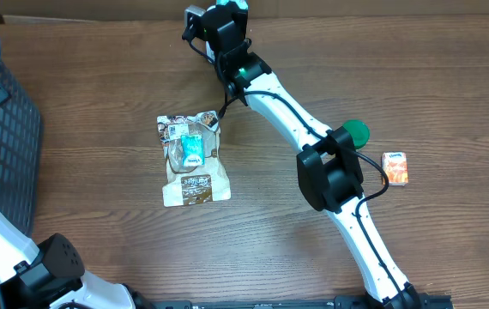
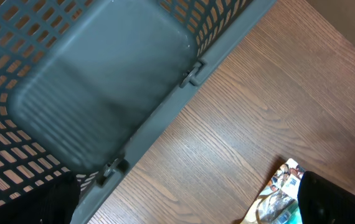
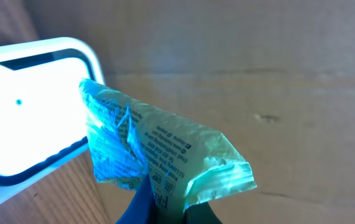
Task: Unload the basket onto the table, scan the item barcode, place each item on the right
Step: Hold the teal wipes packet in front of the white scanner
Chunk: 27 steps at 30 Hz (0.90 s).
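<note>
Your right pincer (image 3: 165, 210) is clenched on the lower edge of a crinkled pale-green packet (image 3: 165, 149). The packet rises from the jaws with its printed side facing the wrist camera. Its upper left corner sits just beside the glowing window of the white scanner (image 3: 28, 118); you cannot tell whether the two touch. From overhead, that arm reaches across to the far edge of the counter (image 1: 99, 86), where the scanner stands.

On the middle of the counter lies a flat snack bag (image 1: 195, 176) with a small teal sachet (image 1: 193, 150) on top of it. Well to the right, a small orange box (image 1: 395, 168) lies near a green round object (image 1: 358, 131) that the arm partly hides.

Your left pincer (image 2: 190, 208) is released, its fingers spread wide. It hangs over the counter beside the grey basket (image 2: 103, 81).
</note>
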{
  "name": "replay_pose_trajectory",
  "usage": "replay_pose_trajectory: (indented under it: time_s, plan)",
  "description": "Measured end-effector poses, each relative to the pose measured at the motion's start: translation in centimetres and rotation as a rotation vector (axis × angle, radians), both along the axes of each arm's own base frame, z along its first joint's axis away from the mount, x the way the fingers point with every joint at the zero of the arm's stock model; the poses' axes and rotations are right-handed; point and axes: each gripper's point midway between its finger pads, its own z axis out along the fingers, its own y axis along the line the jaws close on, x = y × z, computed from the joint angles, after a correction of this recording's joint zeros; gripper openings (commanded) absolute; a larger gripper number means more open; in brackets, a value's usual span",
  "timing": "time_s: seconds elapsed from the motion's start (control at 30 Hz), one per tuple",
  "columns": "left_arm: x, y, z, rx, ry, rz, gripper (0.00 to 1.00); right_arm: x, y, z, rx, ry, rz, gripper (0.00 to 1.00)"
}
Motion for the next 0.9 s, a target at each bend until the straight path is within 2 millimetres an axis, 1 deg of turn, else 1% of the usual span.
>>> replay_pose_trajectory:
  time_s: [0.17, 0.27, 0.4, 0.57, 0.63, 0.9]
  plan:
    - [0.0, 0.0, 0.0, 0.0, 0.0, 0.0, 0.99, -0.5, 0.1, -1.5, -0.051, 0.063, 0.029, 0.04]
    - [0.0, 0.0, 0.0, 0.0, 0.0, 0.0, 1.0, -0.5, 0.3, -1.4, -0.052, 0.061, 0.037, 0.04]
    - [0.0, 0.0, 0.0, 0.0, 0.0, 0.0, 1.0, 0.0, 0.7, -0.2, -0.021, 0.01, 0.045, 0.04]
    - [0.0, 0.0, 0.0, 0.0, 0.0, 0.0, 0.99, 0.5, 1.2, 3.1, 0.056, -0.124, 0.031, 0.04]
    - [0.0, 0.0, 0.0, 0.0, 0.0, 0.0, 1.0, 0.6, 1.1, 4.0, 0.074, -0.157, 0.019, 0.04]
    - [0.0, 0.0, 0.0, 0.0, 0.0, 0.0, 1.0, 0.6, 0.7, 4.1, 0.071, -0.163, -0.002, 0.04]
